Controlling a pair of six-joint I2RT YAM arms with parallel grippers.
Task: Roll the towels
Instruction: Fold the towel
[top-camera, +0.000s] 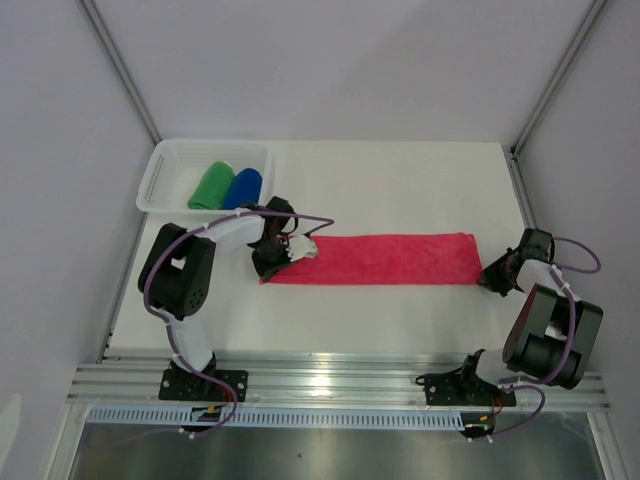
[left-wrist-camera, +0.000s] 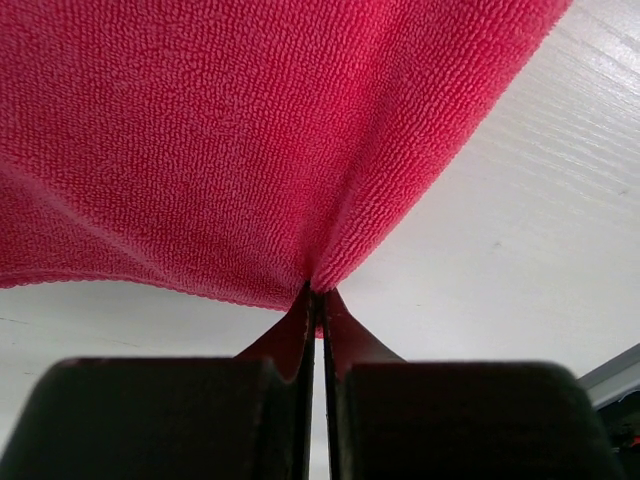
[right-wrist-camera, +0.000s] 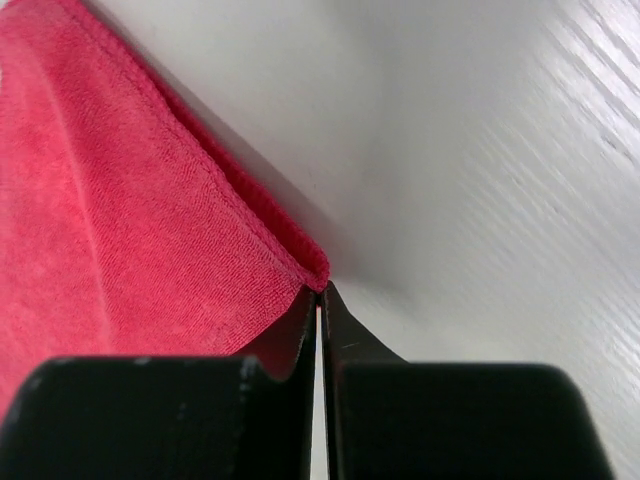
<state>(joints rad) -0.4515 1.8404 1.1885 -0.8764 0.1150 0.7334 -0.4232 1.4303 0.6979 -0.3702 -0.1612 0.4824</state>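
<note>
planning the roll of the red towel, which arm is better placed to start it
Left, probably. The left gripper is shut on the pink-red towel at its end, with cloth bunched in its grip. The right gripper is shut too, but only meets a corner at its tips.

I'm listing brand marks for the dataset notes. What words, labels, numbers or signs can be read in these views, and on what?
No text can be read in any view.
The pink-red towel, green towel, blue towel, white basket and table show no print.
Small marks by the left arm's base and right arm's base are too small to read.
</note>
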